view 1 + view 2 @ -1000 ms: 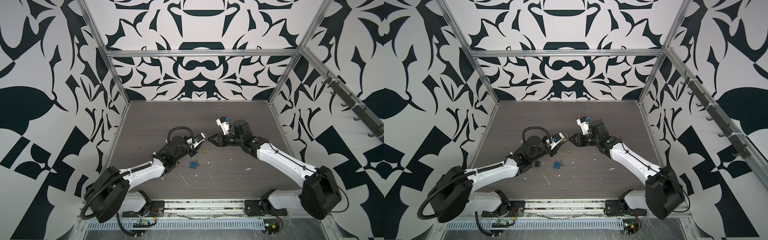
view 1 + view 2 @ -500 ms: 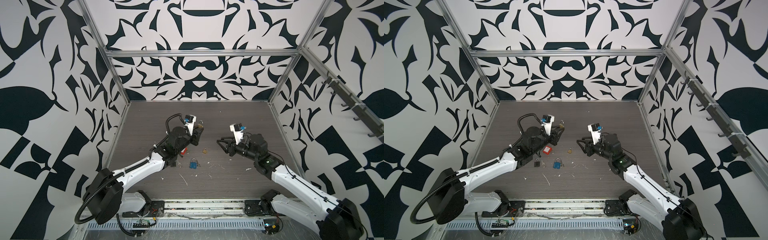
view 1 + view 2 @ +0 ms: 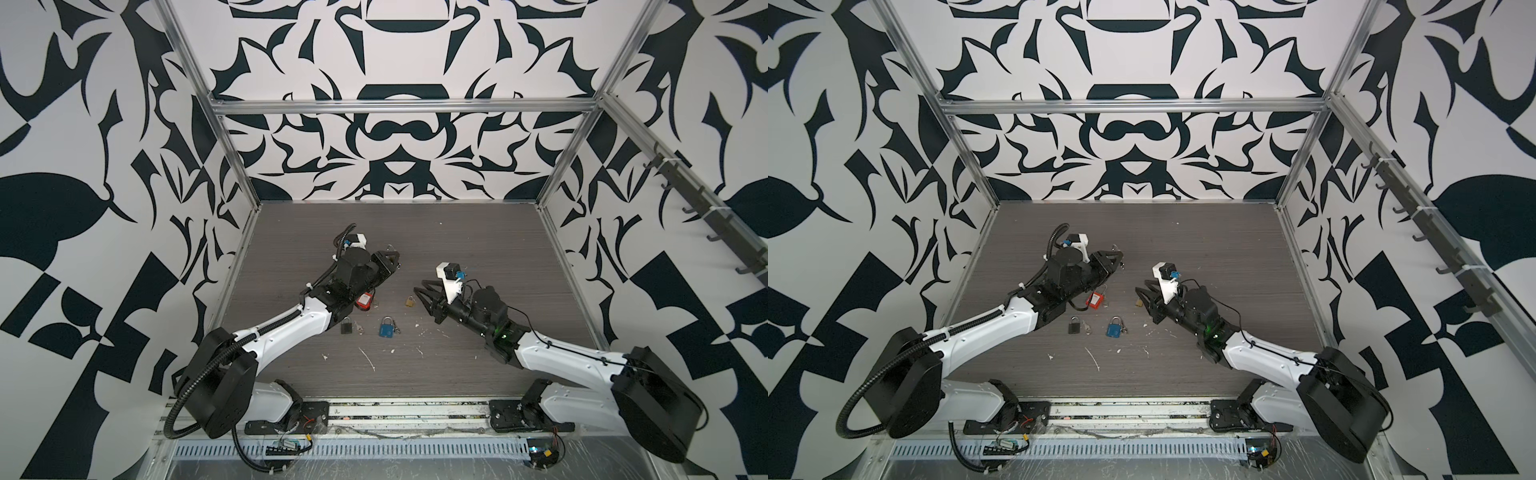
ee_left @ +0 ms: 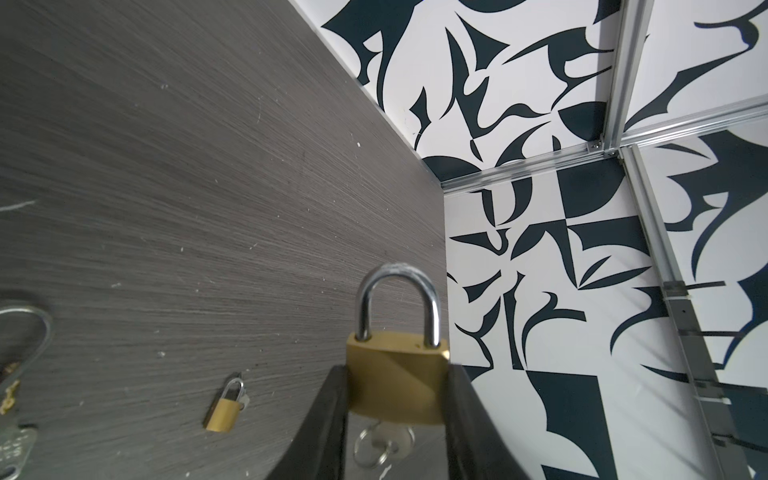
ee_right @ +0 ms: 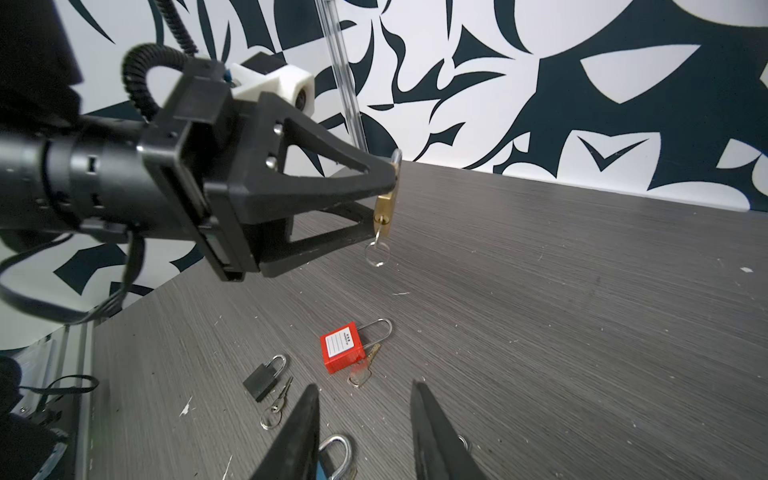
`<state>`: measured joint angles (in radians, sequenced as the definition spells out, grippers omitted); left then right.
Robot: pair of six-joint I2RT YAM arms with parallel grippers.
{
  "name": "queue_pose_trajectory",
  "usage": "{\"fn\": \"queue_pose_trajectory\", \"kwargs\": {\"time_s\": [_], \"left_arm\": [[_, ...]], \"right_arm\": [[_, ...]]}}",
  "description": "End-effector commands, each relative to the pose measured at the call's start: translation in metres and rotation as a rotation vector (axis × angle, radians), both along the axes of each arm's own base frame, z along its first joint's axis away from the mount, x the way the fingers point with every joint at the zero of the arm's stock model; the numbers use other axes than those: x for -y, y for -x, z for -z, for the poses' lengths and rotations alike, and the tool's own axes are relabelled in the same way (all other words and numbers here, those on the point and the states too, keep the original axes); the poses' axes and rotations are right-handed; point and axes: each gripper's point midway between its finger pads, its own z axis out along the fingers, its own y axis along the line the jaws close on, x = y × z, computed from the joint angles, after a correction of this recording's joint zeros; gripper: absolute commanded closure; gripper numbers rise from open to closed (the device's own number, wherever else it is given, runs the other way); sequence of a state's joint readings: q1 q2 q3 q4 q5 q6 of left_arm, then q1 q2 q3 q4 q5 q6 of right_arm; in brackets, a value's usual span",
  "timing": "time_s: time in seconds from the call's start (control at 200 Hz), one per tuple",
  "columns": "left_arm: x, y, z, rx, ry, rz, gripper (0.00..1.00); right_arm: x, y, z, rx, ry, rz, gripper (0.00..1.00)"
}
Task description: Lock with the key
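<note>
Gripping: left claw (image 3: 392,258) clenched on the body of a brass padlock (image 4: 398,376), one of its fingers (image 4: 328,419) pressed to each narrow side.
Shackle: shackle (image 4: 397,299) pointing away from the wrist, both legs meeting the body in the left wrist view.
In the keyway: key (image 5: 379,237) seated at the end opposite the shackle, split ring (image 5: 377,253) dangling from it.
Whereabouts: held clear of the bench (image 3: 478,249), beyond the red padlock (image 3: 365,300) toward the back wall in both top views.
Right claw: right claw (image 5: 365,386) released and empty, jaws parted, aimed across the bench at the left claw and well apart from it.
Nearest neighbour: small brass padlock (image 3: 409,301) lying flat just beside the right claw's tips in a top view.
Loose on the bench: black padlock (image 3: 346,326) and blue padlock (image 3: 386,328) side by side nearer the front edge, another key (image 5: 362,370) resting against the red padlock.
Surface: grey wood-grain, flecked with white scraps.
Surround: black-and-white patterned walls (image 3: 124,208) on a metal frame.
</note>
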<state>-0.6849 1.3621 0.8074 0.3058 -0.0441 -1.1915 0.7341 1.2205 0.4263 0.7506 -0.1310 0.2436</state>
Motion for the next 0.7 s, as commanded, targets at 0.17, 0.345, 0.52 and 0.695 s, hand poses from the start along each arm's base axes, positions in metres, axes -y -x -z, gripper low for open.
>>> {"fn": "queue_pose_trajectory", "kwargs": {"time_s": [0.17,0.345,0.52,0.695], "left_arm": [[-0.003,-0.001,0.003,-0.054,0.031,-0.028,1.0],[-0.007,-0.002,0.006,-0.058,0.024,-0.037,1.0],[-0.01,-0.003,0.006,-0.055,0.026,-0.047,1.0],[-0.011,-0.004,0.005,-0.051,0.028,-0.048,1.0]], "right_arm": [[-0.017,-0.033,-0.052,0.041,-0.183,0.085,0.69],[-0.026,-0.042,-0.053,0.018,-0.201,0.086,0.71],[-0.036,-0.047,-0.049,-0.011,-0.207,0.069,0.71],[-0.043,-0.052,-0.044,-0.029,-0.208,0.062,0.73]]}}
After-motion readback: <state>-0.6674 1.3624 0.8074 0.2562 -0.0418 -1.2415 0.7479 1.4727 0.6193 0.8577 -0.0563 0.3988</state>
